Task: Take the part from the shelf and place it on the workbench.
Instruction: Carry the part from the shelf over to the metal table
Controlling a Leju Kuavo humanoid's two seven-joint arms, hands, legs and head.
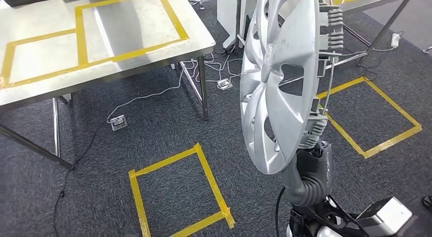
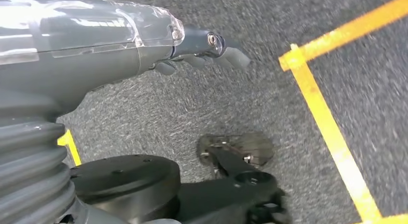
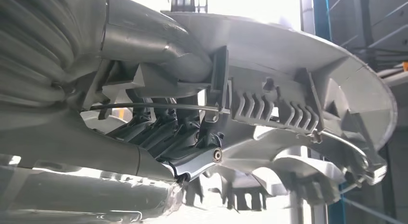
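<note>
Head view: right hand [image 1: 312,145] clamped on silver hubcap [image 1: 277,79], fingers mostly hidden behind rim; left hand [image 2: 202,50] empty, fingers loosely apart.

Silver plastic wheel cover [image 1: 277,79], round, with curved spokes and open slots, stands on edge, nearly upright, above the dark carpet. Ribbed clips and a thin wire ring line its back rim. Right robot hand [image 3: 159,137] grips its lower rim from behind. Steel tabletop [image 1: 97,38] with yellow tape outlines lies well apart.
</note>
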